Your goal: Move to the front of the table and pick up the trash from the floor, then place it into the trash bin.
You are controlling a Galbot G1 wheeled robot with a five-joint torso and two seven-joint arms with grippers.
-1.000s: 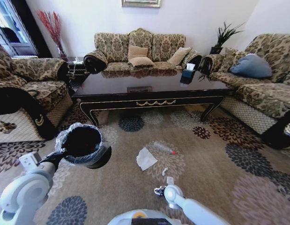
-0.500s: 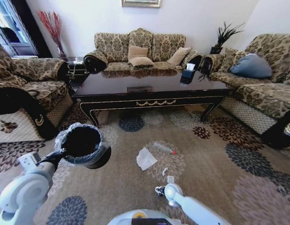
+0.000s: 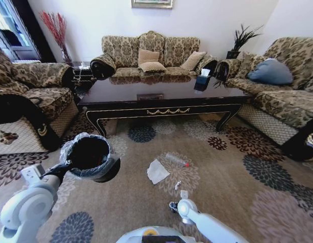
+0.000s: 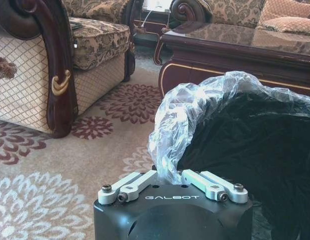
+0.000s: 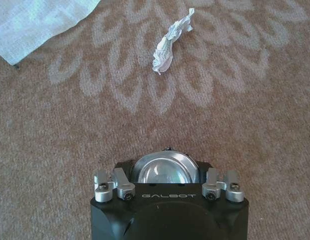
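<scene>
Right gripper has edged slightly toward the robot since a sec ago, low over the floor w/ a silvery can pinched. Left gripper clamps the trash bin rim, held up to receive. White paper & red-capped bottle lie before the table.

Colours and patterns in front of me

The floor is beige carpet with round floral medallions in brown, dark blue, grey and cream; on it lie a white paper sheet, a clear bottle with a red cap and a silvery crumpled scrap. The trash bin is black under a translucent crinkled liner. My worktop is glossy brown-black with gold scrollwork (sofas behind wear tan damask). My right end effector is black with silver links.
</scene>
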